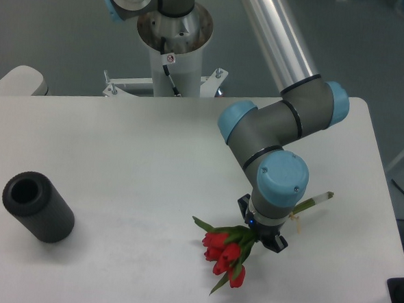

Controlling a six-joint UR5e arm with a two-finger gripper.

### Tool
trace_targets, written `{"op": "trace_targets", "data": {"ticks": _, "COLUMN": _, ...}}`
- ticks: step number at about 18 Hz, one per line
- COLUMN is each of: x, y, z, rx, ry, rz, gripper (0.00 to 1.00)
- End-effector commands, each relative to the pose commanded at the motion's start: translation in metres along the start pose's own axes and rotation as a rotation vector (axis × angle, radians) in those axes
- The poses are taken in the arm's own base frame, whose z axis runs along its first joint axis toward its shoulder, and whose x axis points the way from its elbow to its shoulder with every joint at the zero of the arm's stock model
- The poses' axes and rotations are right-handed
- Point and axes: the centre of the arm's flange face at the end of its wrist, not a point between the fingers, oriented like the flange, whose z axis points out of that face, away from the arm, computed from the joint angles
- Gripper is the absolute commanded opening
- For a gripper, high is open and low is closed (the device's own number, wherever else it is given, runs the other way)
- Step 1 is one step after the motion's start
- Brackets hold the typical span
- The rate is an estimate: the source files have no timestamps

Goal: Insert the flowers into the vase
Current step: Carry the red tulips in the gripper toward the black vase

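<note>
The flowers (225, 254) are at the front of the white table (119, 153), right of the middle, with red buds pointing to the front edge. The gripper (261, 234) sits right over their stems, closed on the bunch. The black vase (37, 207) stands far off at the left side. The arm's base (175, 36) is at the back.

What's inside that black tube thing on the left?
The vase shows only a dark round hole at its top; nothing pokes out, and its depths are hidden. The flowers are apart, held in the robot's hand.
</note>
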Motion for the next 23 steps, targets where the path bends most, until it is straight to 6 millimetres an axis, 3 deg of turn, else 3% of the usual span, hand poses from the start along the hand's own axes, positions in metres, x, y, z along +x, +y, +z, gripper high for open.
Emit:
{"op": "trace_targets", "data": {"ticks": 8, "x": 0.032, "y": -0.023, "z": 0.000, "rx": 0.124, "ry": 0.052, "rz": -0.060, "gripper": 0.00}}
{"op": "trace_targets", "data": {"ticks": 12, "x": 0.054, "y": -0.059, "z": -0.008, "rx": 0.196, "ry": 0.075, "rz": -0.077, "gripper": 0.00}}
{"op": "trace_targets", "data": {"ticks": 19, "x": 0.080, "y": -0.099, "z": -0.056, "rx": 0.395, "ry": 0.101, "rz": -0.159, "gripper": 0.00}}
{"op": "trace_targets", "data": {"ticks": 23, "x": 0.092, "y": -0.121, "z": -0.073, "rx": 0.542, "ry": 0.159, "rz": -0.180, "gripper": 0.00}}
